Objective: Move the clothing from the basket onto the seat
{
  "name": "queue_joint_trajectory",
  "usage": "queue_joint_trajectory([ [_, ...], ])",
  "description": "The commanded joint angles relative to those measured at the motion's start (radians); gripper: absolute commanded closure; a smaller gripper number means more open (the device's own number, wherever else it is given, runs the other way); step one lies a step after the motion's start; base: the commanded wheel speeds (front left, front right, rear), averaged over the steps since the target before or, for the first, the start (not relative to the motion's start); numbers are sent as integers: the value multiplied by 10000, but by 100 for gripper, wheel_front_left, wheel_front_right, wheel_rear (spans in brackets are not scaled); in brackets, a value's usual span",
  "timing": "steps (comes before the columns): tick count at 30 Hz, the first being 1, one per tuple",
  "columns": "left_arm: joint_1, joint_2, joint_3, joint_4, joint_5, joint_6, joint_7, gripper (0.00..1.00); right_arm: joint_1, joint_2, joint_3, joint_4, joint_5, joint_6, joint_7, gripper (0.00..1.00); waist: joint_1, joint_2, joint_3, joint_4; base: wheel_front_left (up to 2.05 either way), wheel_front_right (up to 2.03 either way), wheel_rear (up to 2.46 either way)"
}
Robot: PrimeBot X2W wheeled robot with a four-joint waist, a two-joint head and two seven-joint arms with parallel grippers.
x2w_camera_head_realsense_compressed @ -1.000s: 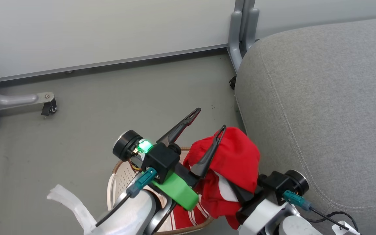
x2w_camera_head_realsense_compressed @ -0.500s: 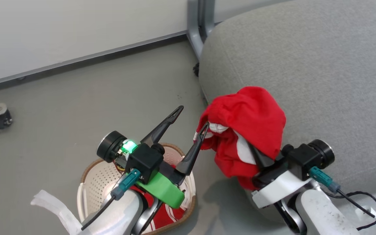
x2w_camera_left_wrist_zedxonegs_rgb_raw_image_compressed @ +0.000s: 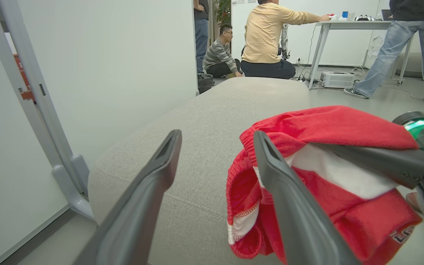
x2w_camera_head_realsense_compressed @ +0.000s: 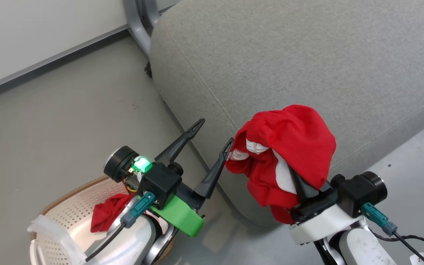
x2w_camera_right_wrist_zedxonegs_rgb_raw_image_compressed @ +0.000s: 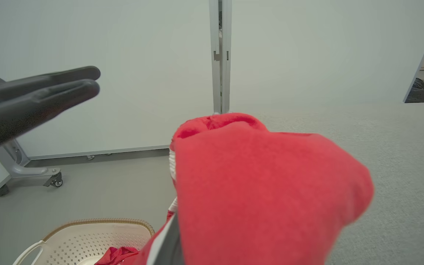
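from the head view, our right gripper [x2w_camera_head_realsense_compressed: 300, 184] is clenched on a red garment [x2w_camera_head_realsense_compressed: 293, 147], which hangs bunched over its fingers at the near edge of the grey seat [x2w_camera_head_realsense_compressed: 289, 62], with some cloth drooping past the rim toward the floor [x2w_camera_head_realsense_compressed: 68, 110]. our left gripper [x2w_camera_head_realsense_compressed: 215, 131] is spread wide with nothing in it, just beside the garment, one finger close to the waistband. a second garment [x2w_camera_head_realsense_compressed: 107, 215] lies in the basket [x2w_camera_head_realsense_compressed: 76, 208] at the lower left, partly hidden by our left forearm. to do this step well, we judge we should carry the bundle further in over the cushion and let go low, so it doesn't slide off the rounded edge. in the left wrist view, the garment drapes over the right gripper's finger, with the seat stretching away behind. several people [x2w_camera_left_wrist_zedxonegs_rgb_raw_image_compressed: 267, 36] and a table [x2w_camera_left_wrist_zedxonegs_rgb_raw_image_compressed: 355, 24] are far beyond it, well apart from our work. in the right wrist view, the red cloth covers our own fingers, so we cannot see their tips. the basket sits below left with the second garment inside, and a metal post [x2w_camera_right_wrist_zedxonegs_rgb_raw_image_compressed: 219, 55] and a wheeled foot [x2w_camera_right_wrist_zedxonegs_rgb_raw_image_compressed: 31, 173] stand by the wall. the nearest obstacle, we think, is the left gripper's finger, which could snag the cloth.
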Motion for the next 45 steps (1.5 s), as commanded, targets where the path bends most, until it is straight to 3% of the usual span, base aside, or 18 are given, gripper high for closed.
queue_joint_trajectory([
  [1, 59, 160, 56, -113, 93, 72, 54, 0, 84, 65, 5, -86, 0, -7, -29, 100, 0, -1, 499, -936, 0, 0, 0],
  [5, 47, 301, 0, -393, 185, 127, 231, 0, 90, 231, -102, -227, 118, -7, -29, 100, 0, -1, 775, -1180, 0, 0, 0],
  [9, -143, 302, -167, -625, 185, 16, 426, 0, -132, 337, -601, -525, 341, -7, -27, 100, 0, -1, 1193, -992, 0, 0, 0],
  [17, -776, 326, -385, -1059, 390, -265, 691, 0, -1738, 493, -2402, -777, 737, -7, -29, 100, 0, -1, 2759, 57, 0, 0, 0],
  [24, -1349, 398, -414, -1167, 567, -443, 687, 0, -4222, -72, -3773, -300, 1357, -7, -29, 100, 0, -1, 4308, 1009, 0, 0, 0],
  [33, -1958, 316, -524, -1231, 774, -600, 583, 0, -7141, -1930, -4140, 1901, 1809, -7, -29, 100, 0, -1, 5811, 1897, 0, 0, 0],
  [40, -2166, 268, -670, -1083, 853, -669, 400, 0, -8205, -2609, -4280, 4147, 2025, -7, -29, 100, 0, -1, 6254, 2272, 0, 0, 0],
  [45, -2267, 233, -659, -945, 801, -620, 304, 0, -8477, -2615, -4434, 5420, 1875, -7, -27, 100, 0, -1, 6208, 2354, 0, 0, 0],
])
